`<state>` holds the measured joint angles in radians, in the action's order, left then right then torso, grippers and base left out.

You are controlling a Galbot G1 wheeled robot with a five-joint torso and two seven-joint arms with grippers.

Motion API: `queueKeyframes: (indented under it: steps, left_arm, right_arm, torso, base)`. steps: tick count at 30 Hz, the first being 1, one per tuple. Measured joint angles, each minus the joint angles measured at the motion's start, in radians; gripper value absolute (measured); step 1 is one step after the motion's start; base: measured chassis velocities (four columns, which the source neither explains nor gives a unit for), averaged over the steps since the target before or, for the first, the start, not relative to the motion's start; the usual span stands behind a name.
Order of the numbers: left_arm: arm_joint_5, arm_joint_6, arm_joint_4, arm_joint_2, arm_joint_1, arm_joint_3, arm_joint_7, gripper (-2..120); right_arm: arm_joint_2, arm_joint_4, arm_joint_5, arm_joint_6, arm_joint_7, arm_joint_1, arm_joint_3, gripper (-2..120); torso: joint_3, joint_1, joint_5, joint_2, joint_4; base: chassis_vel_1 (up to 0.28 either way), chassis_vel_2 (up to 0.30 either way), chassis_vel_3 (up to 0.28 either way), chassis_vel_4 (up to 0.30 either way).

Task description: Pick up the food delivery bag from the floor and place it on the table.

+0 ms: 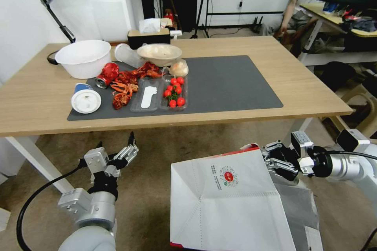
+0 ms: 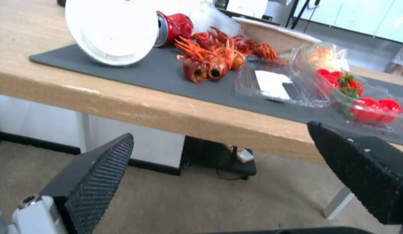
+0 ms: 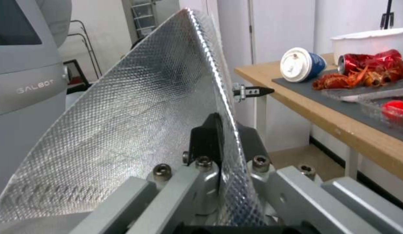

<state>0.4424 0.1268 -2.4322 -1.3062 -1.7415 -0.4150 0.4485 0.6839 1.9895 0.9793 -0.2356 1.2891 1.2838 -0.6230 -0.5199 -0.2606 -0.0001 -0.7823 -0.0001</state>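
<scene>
In the head view, the right gripper point(image 1: 271, 160) is closed on the upper edge of the food delivery bag point(image 1: 224, 200), at the corner nearest to the right arm, and the bag hangs in front of the robot, below the front edge of the table point(image 1: 314, 94) and above the floor point(image 1: 157, 157). The white face of the bag with the small round logo is turned up to the camera, and a red strip shows along its top edge. The left gripper point(image 1: 116, 147) is to the left of the bag, apart from it, with its fingers spread wide and nothing between them; it points toward the table. On the dark mat point(image 1: 235, 82) there are a white bowl point(image 1: 83, 58), a crushed red can point(image 1: 107, 74), a lying paper cup point(image 1: 85, 99), some red crayfish point(image 1: 125, 84) and a clear tray with cherry tomatoes point(image 1: 174, 92). In the left wrist view, the 2 black fingers point(image 2: 97, 175) stand wide apart and empty, low before the table edge point(image 2: 167, 110), with the crayfish point(image 2: 210, 58) and the tomatoes point(image 2: 366, 104) on the mat behind. In the right wrist view, the 2 black pads point(image 3: 207, 136) press from both sides on the thin wall of the bag, whose silver foil lining point(image 3: 136, 107) faces the camera; the table point(image 3: 340, 117) is beside it with the cup point(image 3: 301, 64) lying near its edge.
</scene>
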Motion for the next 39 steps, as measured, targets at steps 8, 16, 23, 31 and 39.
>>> queueKeyframes:
  steps: [8, 16, 23, 31, 39]
  left_arm:
    - [-0.001, 0.0, 0.0, 0.0, 0.0, -0.001, 0.0, 100]
    - [-0.001, 0.0, 0.003, 0.003, 0.006, -0.001, 0.001, 100]
    - [0.004, 0.004, 0.007, 0.005, 0.012, -0.001, 0.004, 100]
    - [0.006, 0.004, 0.008, 0.006, 0.014, -0.002, 0.004, 100]
    - [0.007, 0.004, 0.008, 0.007, 0.014, -0.002, 0.004, 100]
  right_arm:
    - [0.0, 0.0, 0.0, 0.0, 0.0, -0.001, 0.0, 0]
    - [0.0, -0.002, 0.0, 0.0, 0.0, -0.001, 0.0, 0]
    - [-0.001, -0.005, 0.0, 0.0, -0.001, -0.004, 0.0, 0]
    - [-0.002, -0.005, 0.0, 0.001, -0.002, -0.006, 0.001, 0]
    - [-0.002, -0.005, -0.001, 0.001, -0.002, -0.006, 0.001, 0]
  torso:
    - [-0.016, -0.013, 0.0001, -0.029, 0.0]
    - [-0.041, -0.031, 0.0001, -0.071, 0.0]
    - [-0.059, -0.045, 0.0, -0.103, 0.0]
    - [-0.079, -0.059, 0.0001, -0.137, 0.0]
    - [-0.097, -0.073, 0.0001, -0.171, 0.0]
  base:
    - [0.0, 0.0, 0.0, 0.0]
    - [0.0, 0.0, 0.0, 0.0]
    - [0.0, 0.0, 0.0, 0.0]
    - [0.0, 0.0, 0.0, 0.0]
    - [0.0, 0.0, 0.0, 0.0]
